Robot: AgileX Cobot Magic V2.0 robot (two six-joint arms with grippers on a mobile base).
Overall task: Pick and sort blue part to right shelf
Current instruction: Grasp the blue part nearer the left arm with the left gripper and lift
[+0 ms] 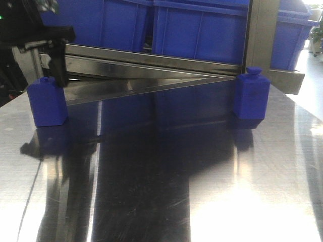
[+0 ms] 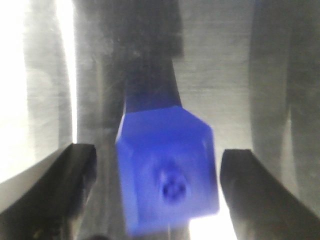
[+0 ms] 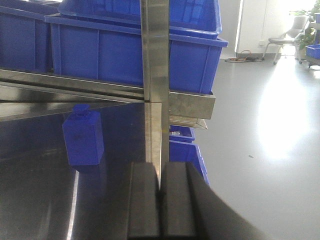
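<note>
Two blue parts stand on the steel table. The left blue part sits under my left arm. In the left wrist view this part lies between the dark fingers, with a gap on each side, and my left gripper is open around it. The right blue part stands by the rack's upright post. My right gripper is shut and empty, level with the table edge, with that part ahead to its left. The right shelf runs behind the table as a steel rail.
Large blue bins sit on the rack above the rail. The steel post rises straight ahead of my right gripper. More blue bins are stacked lower down beyond the table edge. Open grey floor lies to the right.
</note>
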